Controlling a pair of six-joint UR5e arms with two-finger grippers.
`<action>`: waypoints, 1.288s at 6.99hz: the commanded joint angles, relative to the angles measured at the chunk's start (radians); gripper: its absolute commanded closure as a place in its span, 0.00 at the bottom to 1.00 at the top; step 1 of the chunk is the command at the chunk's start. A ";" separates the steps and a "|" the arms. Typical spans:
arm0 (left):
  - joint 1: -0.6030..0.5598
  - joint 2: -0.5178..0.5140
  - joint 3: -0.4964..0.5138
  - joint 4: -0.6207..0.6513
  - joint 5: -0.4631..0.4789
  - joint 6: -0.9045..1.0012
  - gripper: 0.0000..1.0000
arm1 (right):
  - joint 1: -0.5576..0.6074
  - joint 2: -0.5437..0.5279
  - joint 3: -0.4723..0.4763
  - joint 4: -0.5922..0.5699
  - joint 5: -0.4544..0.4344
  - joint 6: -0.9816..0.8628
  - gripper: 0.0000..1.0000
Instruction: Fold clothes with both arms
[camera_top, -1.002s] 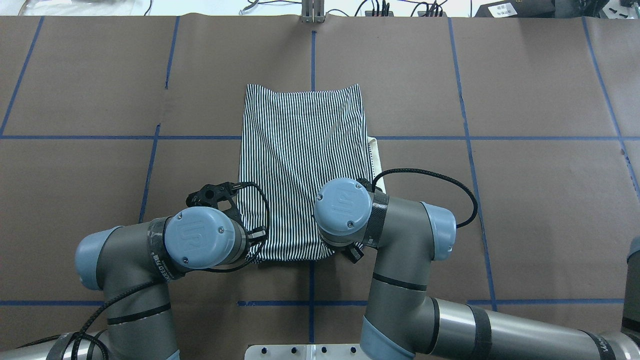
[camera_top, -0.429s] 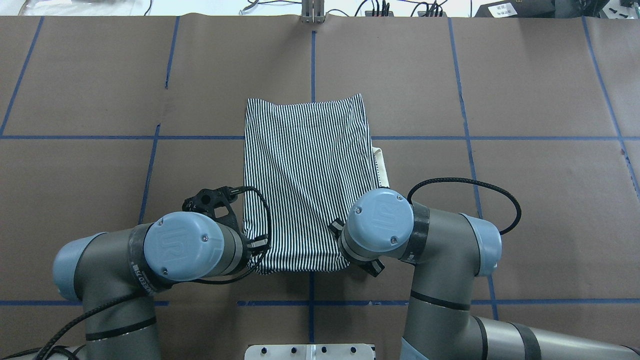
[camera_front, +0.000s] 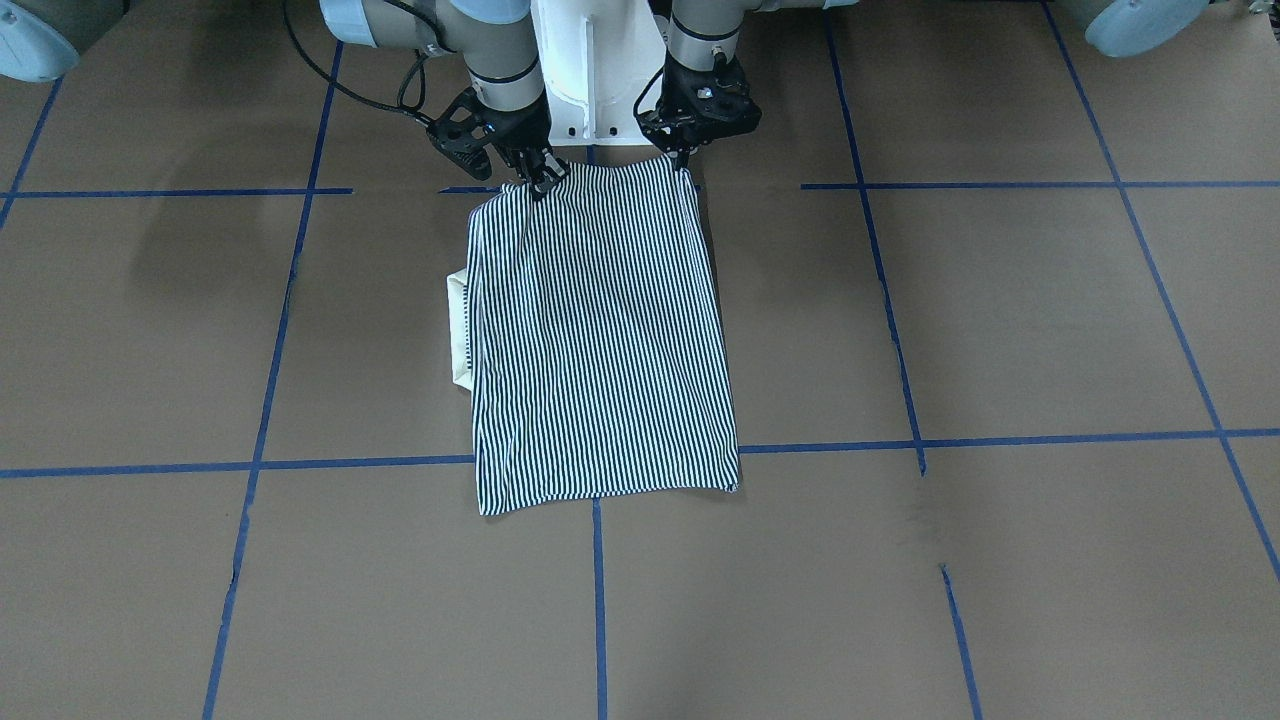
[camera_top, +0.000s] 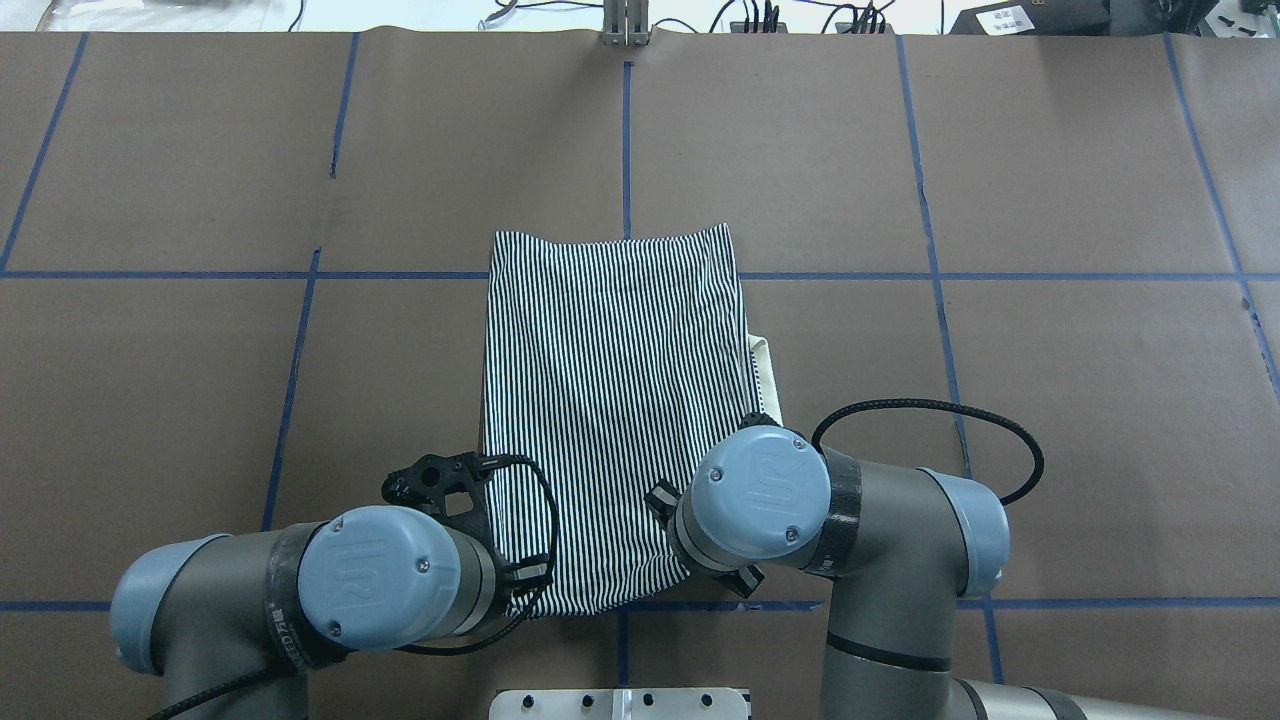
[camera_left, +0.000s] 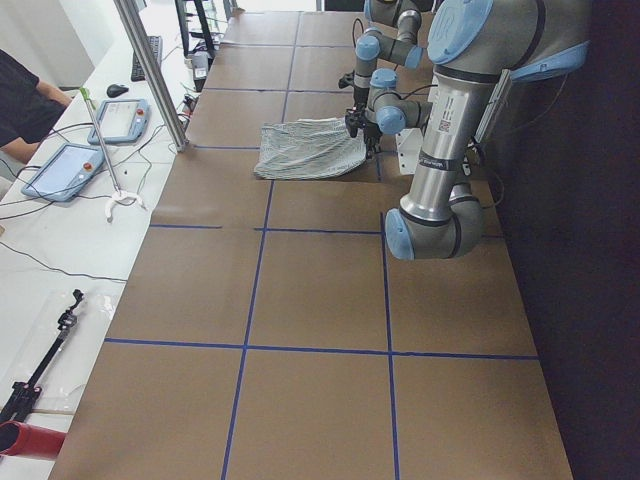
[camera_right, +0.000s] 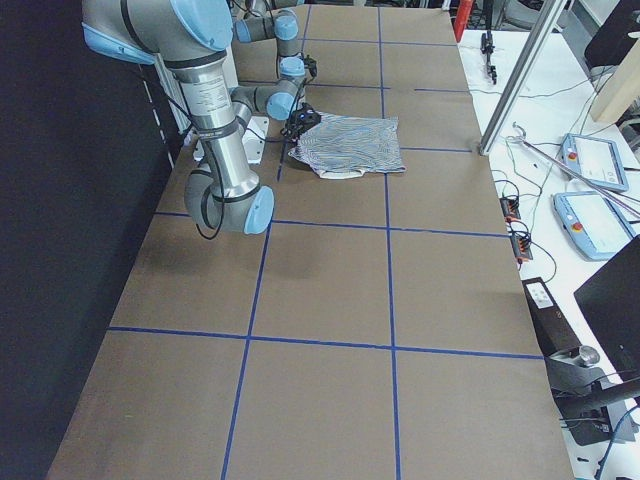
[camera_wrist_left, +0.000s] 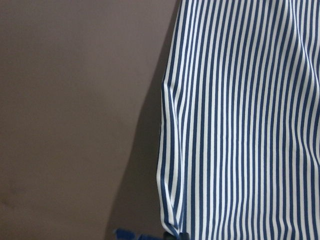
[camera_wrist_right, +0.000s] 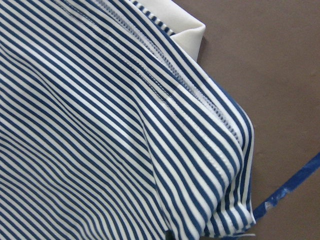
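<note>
Brown paper table (camera_top: 1050, 420): marked into large squares by blue tape (camera_top: 300, 275).
Shirt (camera_top: 610, 400): navy-and-white stripes, folded to a narrow rectangle. It lies at the table's middle, straight out from the robot's base (camera_front: 590, 70).
Long axis: in the overhead view it runs from 12 to 6 o'clock, away from the robot, and the stripes run along it. The 12 o'clock end lies on one cross line of tape. The 6 o'clock end reaches the next cross line, just before the base.
Collar (camera_top: 764, 365): cream. It pokes out from under the shirt's 3 o'clock edge in the overhead view, on the right arm's side.
Hem end: cannot tell which short end it is.
Left gripper (camera_front: 683, 165): fingers pinched together on the shirt's near corner, at 7 o'clock of the shirt in the overhead view.
Right gripper (camera_front: 535, 180): fingers clamped on the other near corner, at 5 o'clock, where the cloth bunches into a small fold.
Near edge: drawn fairly straight between the two grippers.
Left arm (camera_top: 380, 575): its wrist hangs over the 7 o'clock corner and hides its gripper from overhead.
Right arm (camera_top: 765, 495): its wrist hangs over the 5 o'clock corner, just below the collar.
</note>
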 joint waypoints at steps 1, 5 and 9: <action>-0.004 -0.005 -0.001 -0.001 -0.002 0.000 1.00 | 0.026 0.007 -0.010 0.011 -0.014 -0.065 1.00; -0.167 -0.033 0.064 -0.119 -0.002 0.000 1.00 | 0.126 0.056 -0.102 0.098 -0.015 -0.131 1.00; -0.260 -0.036 0.103 -0.194 -0.003 -0.021 1.00 | 0.221 0.146 -0.235 0.158 -0.014 -0.177 1.00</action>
